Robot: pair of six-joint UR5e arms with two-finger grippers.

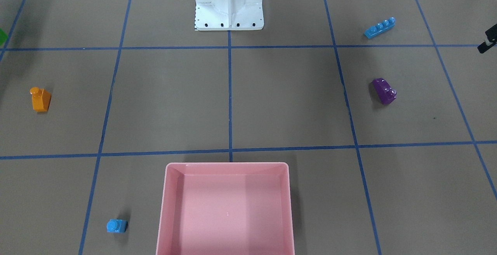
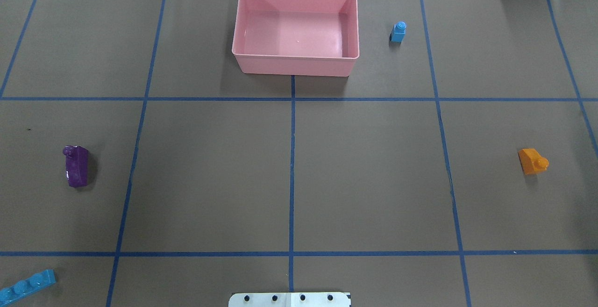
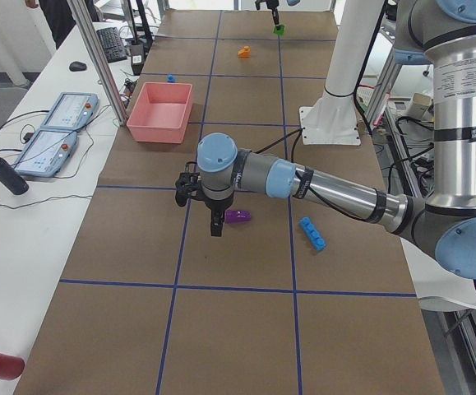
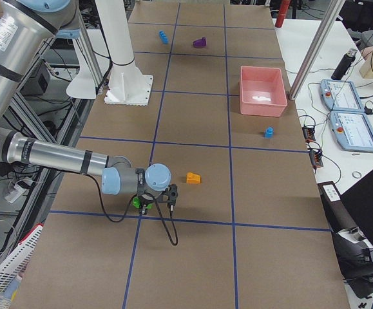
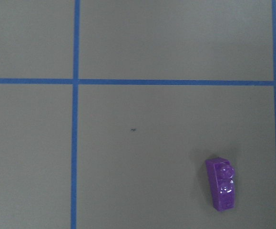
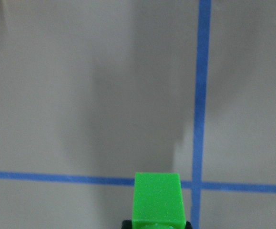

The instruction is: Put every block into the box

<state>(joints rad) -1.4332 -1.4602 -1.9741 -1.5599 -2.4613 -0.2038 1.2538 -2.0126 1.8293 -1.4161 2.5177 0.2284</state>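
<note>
Box, front view: the pink box (image 1: 227, 164) stands at the operators' edge of the table (image 1: 271, 103) with nothing in it; by my reading no delivery has been made yet.
Bricks, front view: the orange brick (image 1: 40, 99), small blue brick (image 1: 116, 226), long blue brick (image 1: 379, 28) and purple brick (image 1: 384, 91) lie scattered singly.
Overhead view: neither gripper shows. The small blue brick lies nearest the box.
Left side view: the left gripper (image 3: 214, 222) hangs just beside the purple brick, probably lining up on it. Its opening cannot be told.
Right side view: the right gripper (image 4: 142, 205) is down at the green brick (image 4: 136, 203), well apart from the box.
Left wrist view: the purple brick sits low and right of centre, and no fingers show.
Right wrist view: dark fingertips (image 6: 127, 223) sit flush against both sides of the green brick, so I judge it clenched.
</note>
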